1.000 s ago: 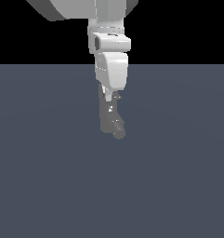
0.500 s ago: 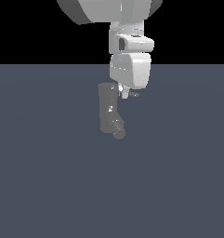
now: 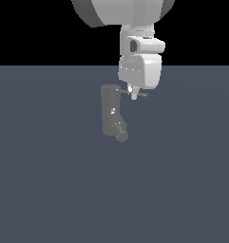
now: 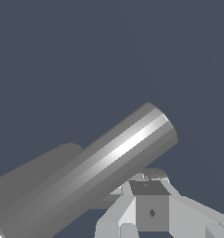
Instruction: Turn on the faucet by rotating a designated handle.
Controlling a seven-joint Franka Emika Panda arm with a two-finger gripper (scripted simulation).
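Note:
The faucet [image 3: 110, 113] is a dull-grey upright cylinder with a short round spout [image 3: 120, 135] angled out at its lower end. Its handle [image 3: 142, 94] is a thin grey rod sticking from the top toward the exterior view's right. My gripper [image 3: 133, 95] hangs from above with its white fingertips [image 3: 133, 96] down against the middle of the rod, fingers together and nothing between them. In the wrist view the handle [image 4: 113, 158] fills the picture as a big shiny cylinder, with the fingers [image 4: 150, 211] just beside it and the darker faucet body [image 4: 34, 174] behind.
A flat dark blue-grey floor [image 3: 182, 180] spreads all around the faucet. The bulky white arm [image 3: 120, 12] comes down from above the handle.
The arm has moved toward the exterior view's right, from in front of the faucet body to over the handle. The body now shows in full.

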